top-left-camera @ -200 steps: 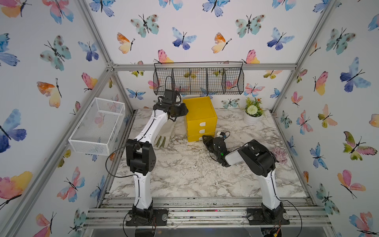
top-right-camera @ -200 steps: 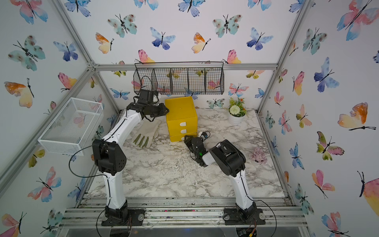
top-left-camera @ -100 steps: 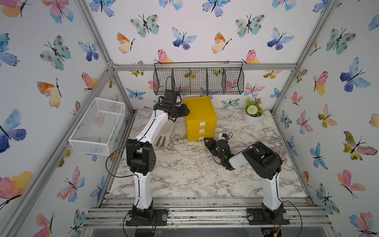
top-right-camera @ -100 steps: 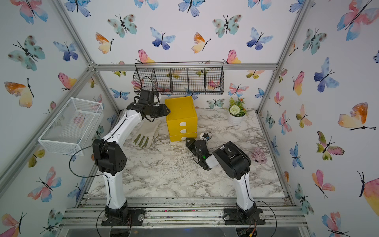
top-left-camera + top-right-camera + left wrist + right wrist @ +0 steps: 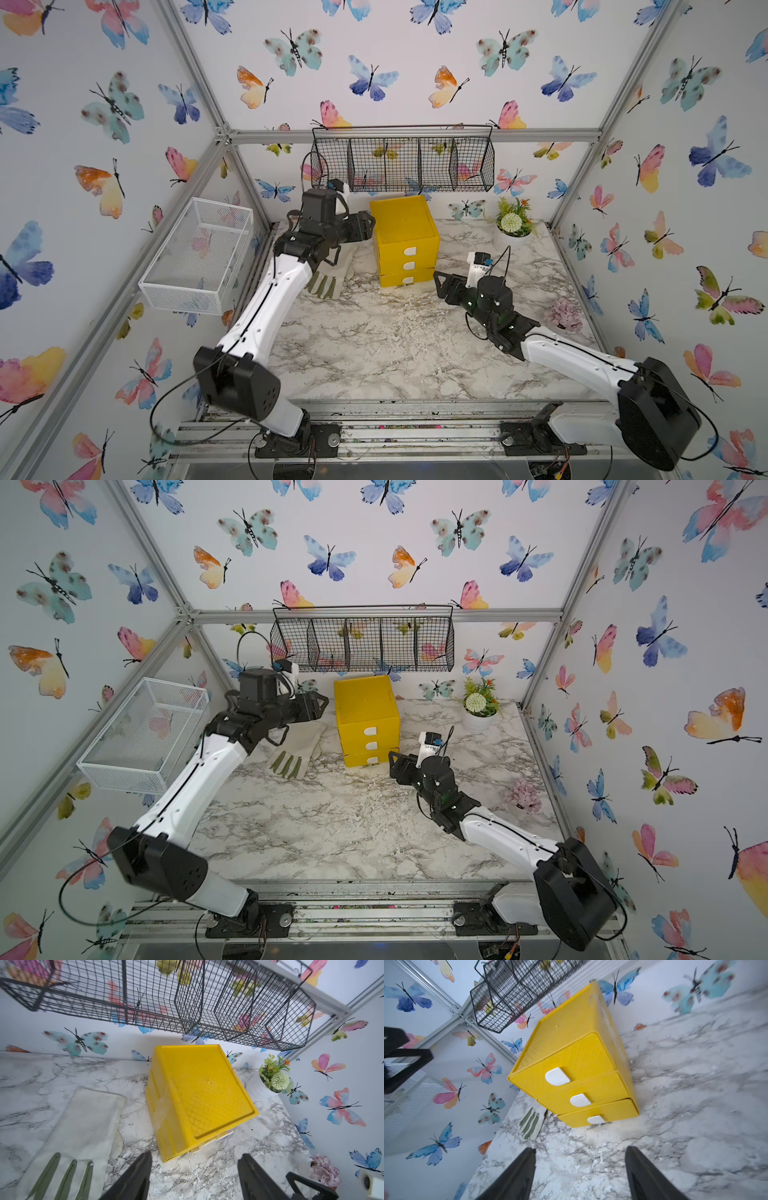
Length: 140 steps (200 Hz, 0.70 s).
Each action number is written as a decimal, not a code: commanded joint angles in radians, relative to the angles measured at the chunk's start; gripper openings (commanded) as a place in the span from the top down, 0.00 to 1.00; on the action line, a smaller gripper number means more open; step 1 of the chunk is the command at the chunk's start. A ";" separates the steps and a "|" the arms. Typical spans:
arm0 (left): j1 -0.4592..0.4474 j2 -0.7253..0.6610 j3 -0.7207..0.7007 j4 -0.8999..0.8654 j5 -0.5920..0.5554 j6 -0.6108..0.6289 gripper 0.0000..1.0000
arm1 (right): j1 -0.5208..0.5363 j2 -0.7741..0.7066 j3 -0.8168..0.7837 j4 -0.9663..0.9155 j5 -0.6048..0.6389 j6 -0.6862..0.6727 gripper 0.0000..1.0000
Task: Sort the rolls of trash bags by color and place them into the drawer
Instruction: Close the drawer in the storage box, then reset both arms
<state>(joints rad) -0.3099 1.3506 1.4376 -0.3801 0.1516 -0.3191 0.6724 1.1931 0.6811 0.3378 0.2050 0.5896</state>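
Note:
The yellow drawer stands near the back wall, its three fronts with white tab handles all pushed in. No rolls of trash bags show in any view. My left gripper hovers beside the chest's upper left side, open and empty; the left wrist view shows its fingertips wide apart above the marble, with the chest's top beyond. My right gripper hovers raised, just right of the drawer fronts, open and empty.
A pale rubber glove lies left of the chest. A black wire basket hangs on the back wall above it. A white wire basket juts from the left wall. A potted plant and a pink flower stand at the right.
Both grippers have opened from nearly shut. The right arm has drawn back a little to the right, away from the drawer fronts. The left arm has swung its elbow down and out to the left, its gripper staying near the chest.

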 commanded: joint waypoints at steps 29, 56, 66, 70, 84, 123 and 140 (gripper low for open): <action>0.002 -0.217 -0.475 0.271 -0.187 -0.052 0.28 | -0.032 -0.232 -0.144 -0.056 0.380 -0.372 0.15; 0.006 -0.228 -0.665 0.407 -0.274 -0.061 0.28 | -0.128 -0.269 -0.247 0.107 0.400 -0.487 0.12; 0.007 -0.229 -0.737 0.500 -0.308 -0.048 0.27 | -0.194 -0.268 -0.284 0.157 0.375 -0.497 0.12; 0.008 -0.230 -0.769 0.538 -0.321 -0.039 0.27 | -0.226 -0.263 -0.299 0.176 0.358 -0.496 0.12; 0.012 -0.226 -0.844 0.631 -0.379 -0.029 0.26 | -0.345 -0.234 -0.346 0.239 0.283 -0.475 0.12; 0.038 -0.274 -0.987 0.783 -0.496 0.007 0.23 | -0.551 -0.023 -0.410 0.469 0.169 -0.441 0.11; 0.048 -0.325 -1.063 0.851 -0.567 0.052 0.19 | -0.560 0.080 -0.404 0.538 0.178 -0.455 0.10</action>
<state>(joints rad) -0.2779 1.1030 0.4530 0.2829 -0.2623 -0.3367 0.1291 1.1667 0.2768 0.6880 0.4313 0.1520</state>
